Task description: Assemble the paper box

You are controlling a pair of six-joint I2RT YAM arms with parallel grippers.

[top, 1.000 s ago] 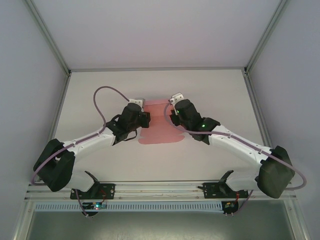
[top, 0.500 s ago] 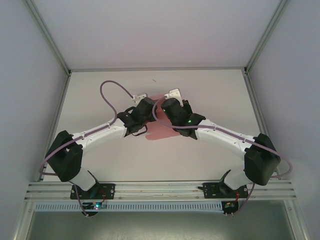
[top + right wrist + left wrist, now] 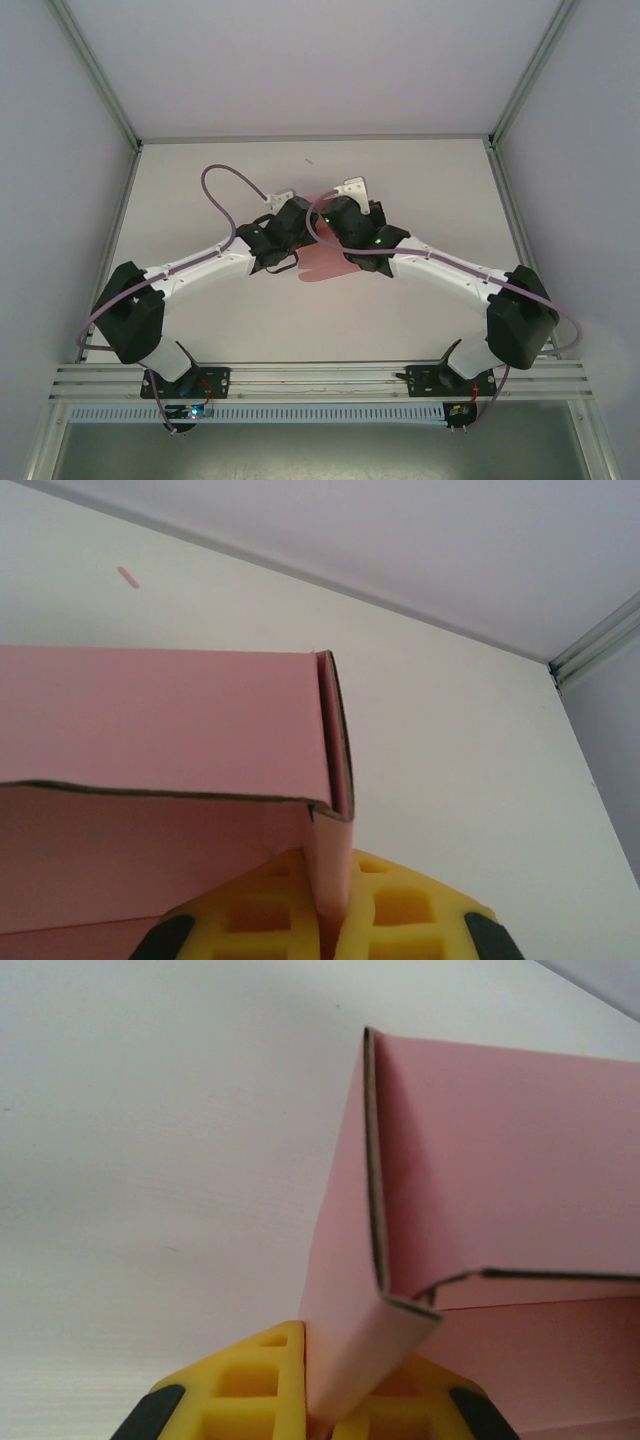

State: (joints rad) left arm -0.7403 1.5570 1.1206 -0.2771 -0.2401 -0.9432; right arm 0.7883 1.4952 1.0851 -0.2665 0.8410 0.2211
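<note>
The plain pink thin-card paper box is at the middle of the white worktop, between the two arms and partly hidden under their wrists in the top view. The left end effector has its yellow fingers pressed together on an upright side wall of card at the box's left end. In the left wrist view that wall meets a long wall at a folded corner, with the brown cut edges showing. The right end effector pinches an upright doubled flap at the box's right end, its yellow pads tight on either side of the card. A long pink wall runs leftward from that corner. A small pink scrap lies on the worktop farther back, well apart from the box.
</note>
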